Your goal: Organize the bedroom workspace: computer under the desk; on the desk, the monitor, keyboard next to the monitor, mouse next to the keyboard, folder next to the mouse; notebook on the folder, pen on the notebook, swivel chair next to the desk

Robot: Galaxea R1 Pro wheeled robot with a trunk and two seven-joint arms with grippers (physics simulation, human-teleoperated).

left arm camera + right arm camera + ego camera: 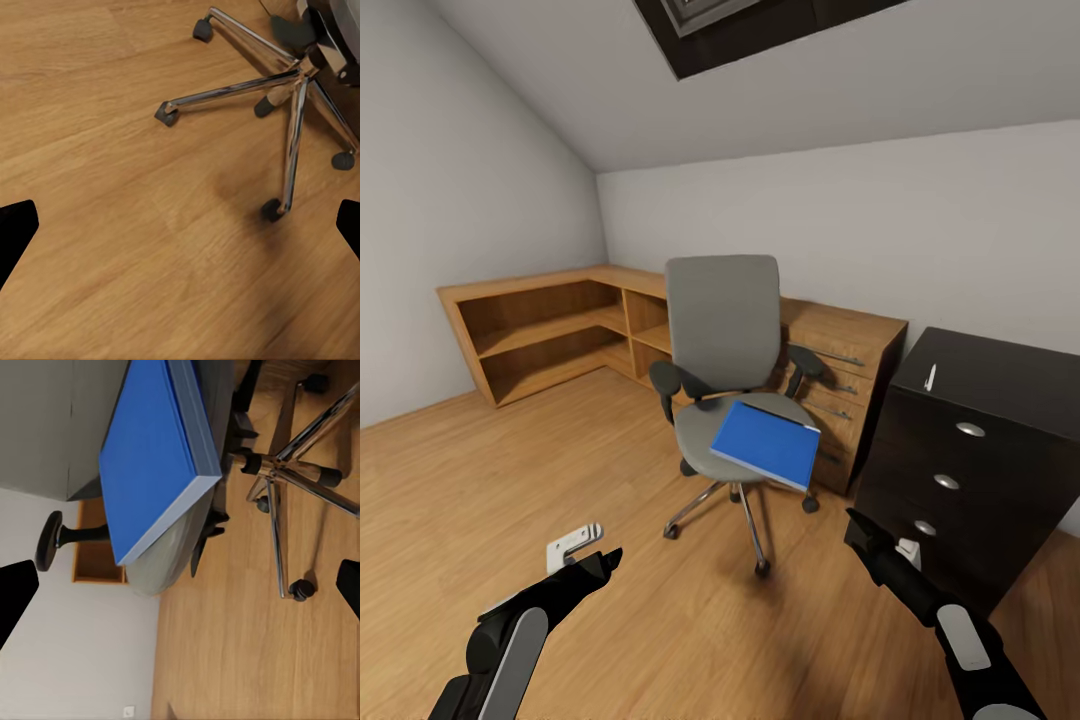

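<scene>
The folder [768, 442] is bright blue, flat and fairly thick, with a paler grey-blue edge along its side; it lies on the seat of the swivel chair [722, 330], turned at an angle, one corner jutting past the front edge of the seat; from the right wrist camera it [150, 457] shows the same blue cover and pale edge. The chair has a grey back and seat, black armrests and a chrome star base on black castors; it stands on the floor just in front of the wooden drawers [847, 385].

The floor [510, 480] is warm wood plank; a low wooden shelf unit [545, 335] runs along the left wall into the corner; a black cabinet [975, 450] with round silver knobs stands to the right, a small white object on its top too small to identify; the walls are pale grey under a sloping ceiling.

The left gripper [600, 562] and the right gripper [865, 535] hang low over the floor, each with fingers spread and nothing between them.
</scene>
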